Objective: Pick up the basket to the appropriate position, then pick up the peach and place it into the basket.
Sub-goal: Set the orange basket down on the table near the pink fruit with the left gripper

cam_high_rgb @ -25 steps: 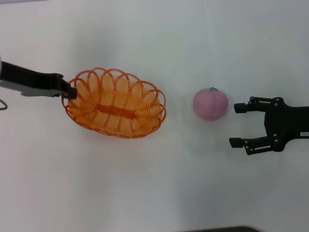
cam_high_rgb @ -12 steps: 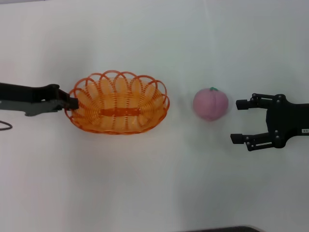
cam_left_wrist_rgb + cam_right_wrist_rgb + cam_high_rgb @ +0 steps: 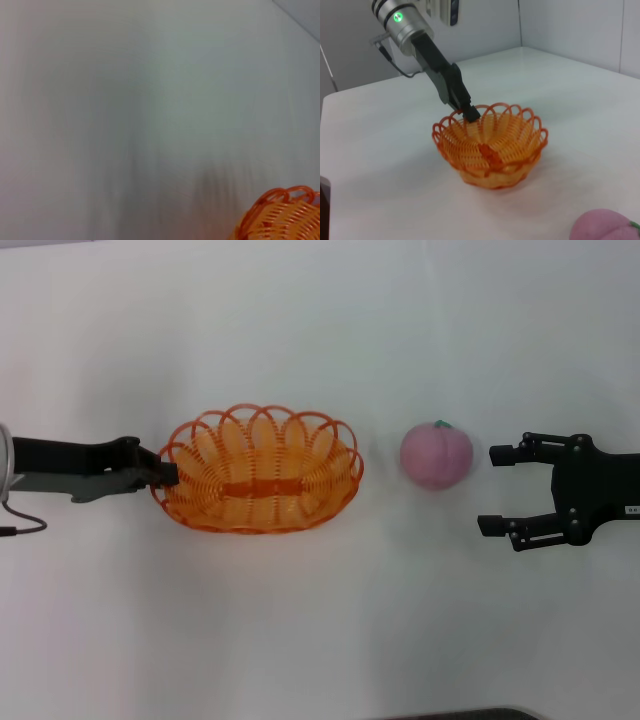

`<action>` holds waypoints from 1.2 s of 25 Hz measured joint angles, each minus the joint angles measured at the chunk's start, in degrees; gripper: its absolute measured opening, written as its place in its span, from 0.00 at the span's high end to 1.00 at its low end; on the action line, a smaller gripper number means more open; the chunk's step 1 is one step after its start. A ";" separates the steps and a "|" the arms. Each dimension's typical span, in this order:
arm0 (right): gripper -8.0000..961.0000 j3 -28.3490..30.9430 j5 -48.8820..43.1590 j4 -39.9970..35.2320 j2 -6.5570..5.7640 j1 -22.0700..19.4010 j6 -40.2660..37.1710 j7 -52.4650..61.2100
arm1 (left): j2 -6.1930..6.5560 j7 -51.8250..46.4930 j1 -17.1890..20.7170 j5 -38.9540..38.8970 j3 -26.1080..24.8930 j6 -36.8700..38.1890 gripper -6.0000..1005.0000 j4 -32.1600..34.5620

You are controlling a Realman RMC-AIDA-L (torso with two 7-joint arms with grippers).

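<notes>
The orange wire basket [image 3: 258, 470] is at the centre-left of the white table in the head view. My left gripper [image 3: 163, 473] is shut on the basket's left rim. The right wrist view shows the basket [image 3: 492, 145] with the left gripper [image 3: 469, 114] clamped on its far rim. A corner of the basket [image 3: 277, 217] shows in the left wrist view. The pink-purple peach [image 3: 436, 454] with a green stem spot lies to the right of the basket, apart from it; it also shows in the right wrist view [image 3: 605, 226]. My right gripper [image 3: 497, 490] is open, just right of the peach, not touching it.
The white table [image 3: 320, 620] spreads all around. A dark strip runs along the table's front edge [image 3: 460, 714]. A thin cable [image 3: 22, 527] hangs by the left arm. Walls stand behind the table in the right wrist view.
My left gripper has carried the basket to the right and toward me, and the basket has levelled out. The peach and the right gripper have barely moved.
</notes>
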 joint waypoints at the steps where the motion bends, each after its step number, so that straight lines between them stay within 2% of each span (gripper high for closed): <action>1: 0.01 0.00 0.00 0.00 0.00 0.00 0.00 0.00 | -0.01 -0.09 0.36 -0.24 0.78 -0.54 0.94 0.00; 10: 0.01 0.00 0.04 0.00 0.00 0.32 0.08 0.02 | -0.03 -0.67 2.97 -2.82 4.31 -3.24 0.94 0.04; 30: 0.01 0.00 0.00 0.00 0.08 0.75 0.77 0.01 | -0.03 -2.66 3.85 -4.08 6.11 -5.84 0.94 0.61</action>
